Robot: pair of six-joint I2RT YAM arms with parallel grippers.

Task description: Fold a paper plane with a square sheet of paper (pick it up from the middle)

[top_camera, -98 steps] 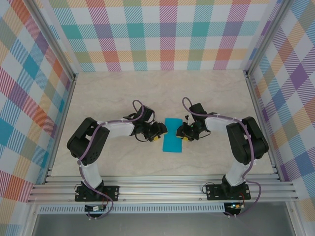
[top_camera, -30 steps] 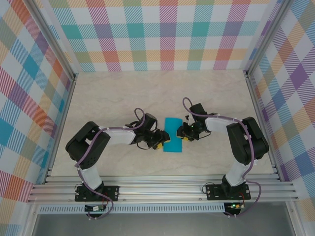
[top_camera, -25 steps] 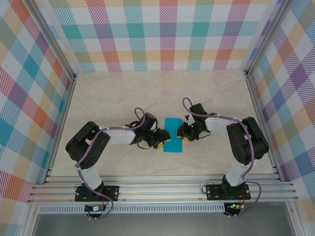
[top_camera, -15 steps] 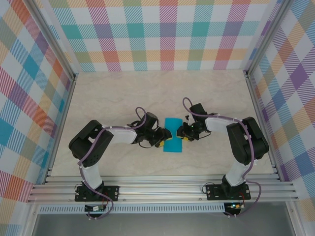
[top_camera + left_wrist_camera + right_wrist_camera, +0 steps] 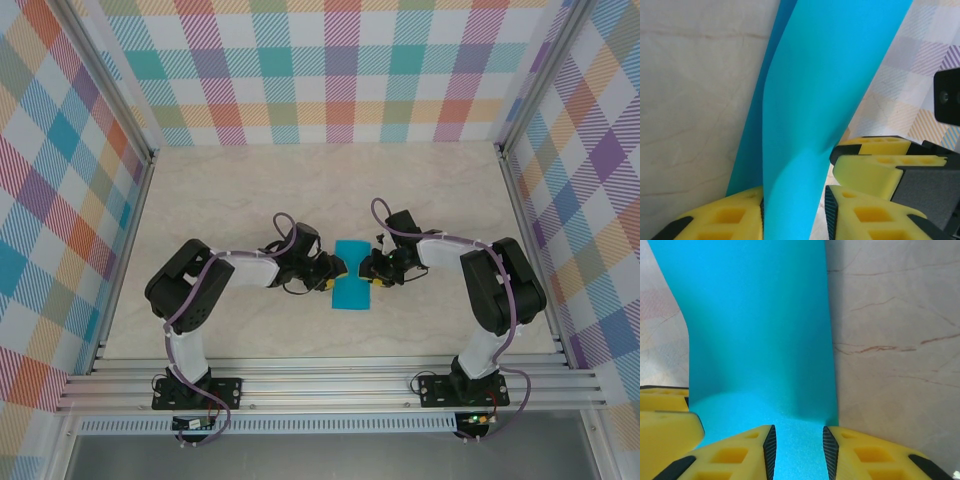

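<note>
The teal-blue sheet of paper (image 5: 350,288) lies mid-table as a narrow folded rectangle, not a pointed plane. My left gripper (image 5: 333,271) is at its left edge and my right gripper (image 5: 371,271) at its right edge. In the left wrist view a raised, curved flap of the paper (image 5: 815,100) runs between my left gripper's (image 5: 793,220) spread yellow fingers, against the left pad. The right gripper's fingers (image 5: 880,167) show just beyond it. In the right wrist view the paper (image 5: 755,330) passes between the right gripper's (image 5: 798,455) parted fingers.
The marble tabletop (image 5: 300,190) stretches behind the paper. Checked walls and aluminium rails (image 5: 330,385) close in the cell. Both arm elbows (image 5: 185,285) (image 5: 500,285) sit low on either side.
My left gripper has slid slightly right at the paper's left edge. The right arm has stayed still.
</note>
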